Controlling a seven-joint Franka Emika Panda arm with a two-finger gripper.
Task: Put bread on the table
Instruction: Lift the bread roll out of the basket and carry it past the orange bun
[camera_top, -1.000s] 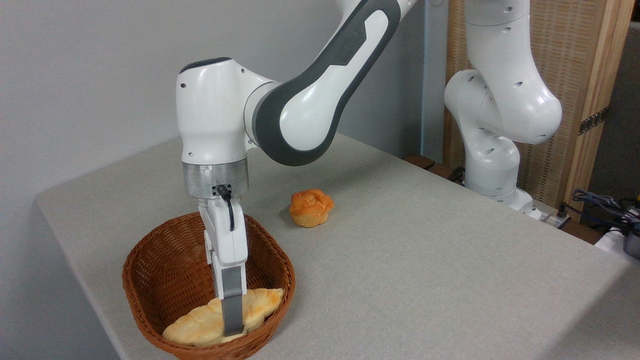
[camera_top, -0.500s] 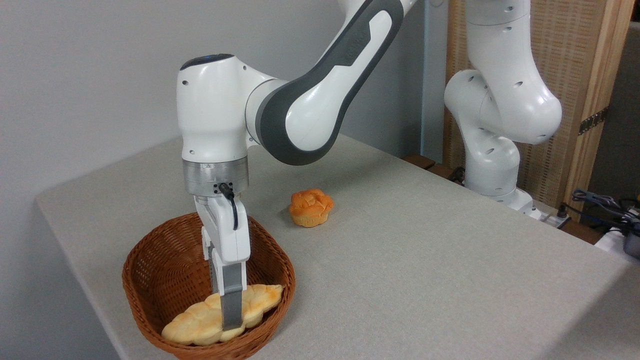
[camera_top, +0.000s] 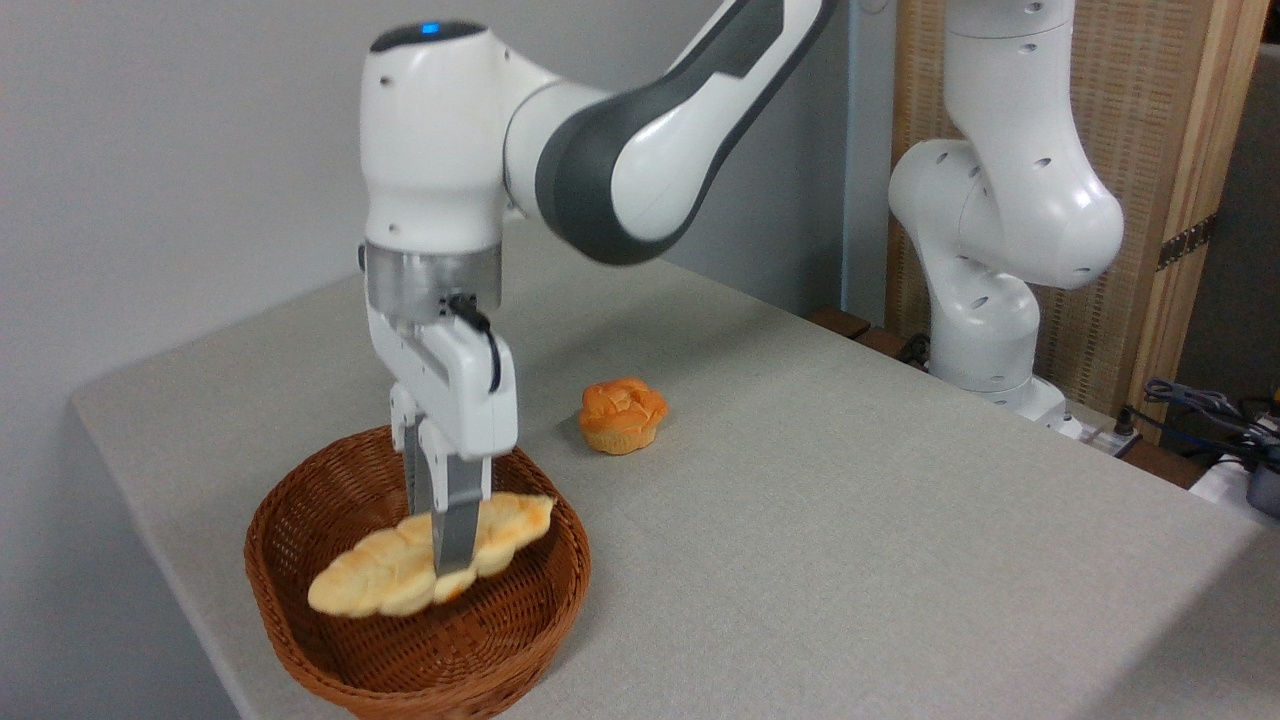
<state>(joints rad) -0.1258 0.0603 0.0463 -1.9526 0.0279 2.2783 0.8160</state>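
Pincer (camera_top: 452, 560) clamped around the long pale-yellow braided loaf (camera_top: 430, 567), hanging above the brown woven wicker basket (camera_top: 520, 655) near the grey-beige tabletop's (camera_top: 850, 520) front-left corner.

No readable text or labels.

the bread (camera_top: 400, 570) is a long pale-yellow braided loaf with tapered ends and a lightly browned top, hanging in the air above the inside of a wicker basket, touching neither its floor nor its rim. it tilts, its right end higher than its left. the surface (camera_top: 850, 520) is a broad light grey-beige tabletop with a cloth-like texture and rounded corners.
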